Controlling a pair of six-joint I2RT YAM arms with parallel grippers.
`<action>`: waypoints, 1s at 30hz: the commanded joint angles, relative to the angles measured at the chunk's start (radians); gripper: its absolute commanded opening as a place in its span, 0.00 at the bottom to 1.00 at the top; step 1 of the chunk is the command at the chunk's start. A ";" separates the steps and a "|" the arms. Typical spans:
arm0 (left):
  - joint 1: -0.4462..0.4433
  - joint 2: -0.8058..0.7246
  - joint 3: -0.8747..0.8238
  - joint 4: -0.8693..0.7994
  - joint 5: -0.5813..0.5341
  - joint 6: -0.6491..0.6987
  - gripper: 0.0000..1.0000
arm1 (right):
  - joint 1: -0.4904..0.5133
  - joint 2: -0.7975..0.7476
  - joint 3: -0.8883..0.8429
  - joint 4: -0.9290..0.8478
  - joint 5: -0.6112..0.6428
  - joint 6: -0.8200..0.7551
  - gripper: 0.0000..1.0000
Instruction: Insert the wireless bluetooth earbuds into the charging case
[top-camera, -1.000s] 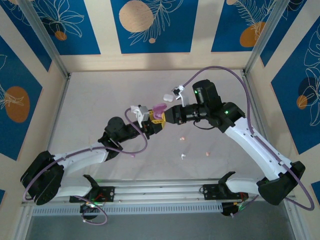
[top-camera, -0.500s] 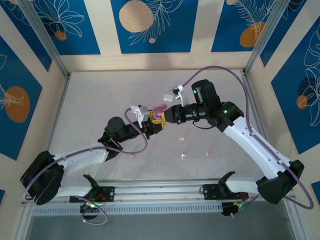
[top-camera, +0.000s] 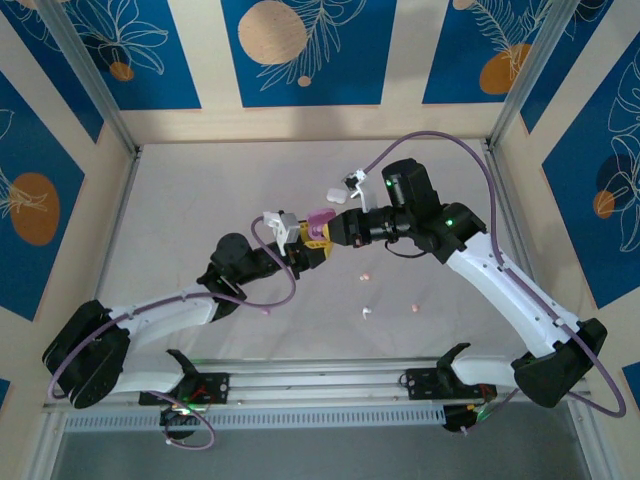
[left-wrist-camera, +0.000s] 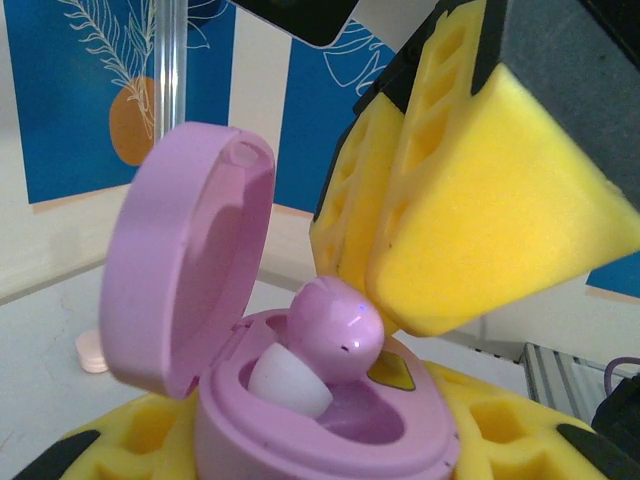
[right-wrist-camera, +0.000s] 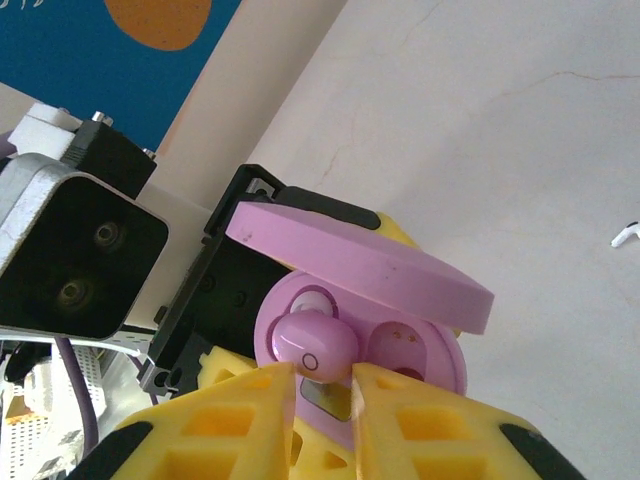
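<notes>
My left gripper (top-camera: 310, 243) is shut on the base of a pale purple charging case (left-wrist-camera: 330, 440), held above the table with its lid (left-wrist-camera: 185, 260) swung open. My right gripper (right-wrist-camera: 325, 385) comes in from the right and is shut on a pale purple earbud (right-wrist-camera: 312, 345). The earbud (left-wrist-camera: 335, 330) sits tilted in one socket with its white tip down. The other socket (right-wrist-camera: 405, 345) is empty. The two grippers meet at the case (top-camera: 318, 222) above mid-table.
Several loose earbuds lie on the table: a peach one (top-camera: 365, 275), a white one (top-camera: 366, 313), another peach one (top-camera: 414, 303). A white case (top-camera: 335, 195) rests behind the grippers. Walls enclose the table on three sides.
The right arm has shifted very slightly; both grippers stay together at the case with their grips unchanged.
</notes>
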 joint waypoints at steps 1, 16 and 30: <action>-0.012 0.002 0.037 0.048 0.029 0.013 0.33 | 0.000 -0.001 0.026 -0.010 0.007 -0.018 0.25; -0.012 0.002 0.041 0.041 0.031 0.012 0.33 | -0.012 0.001 0.022 0.031 -0.033 0.039 0.35; -0.014 -0.001 0.052 0.016 0.038 0.028 0.33 | -0.009 0.027 0.035 0.029 0.000 0.061 0.36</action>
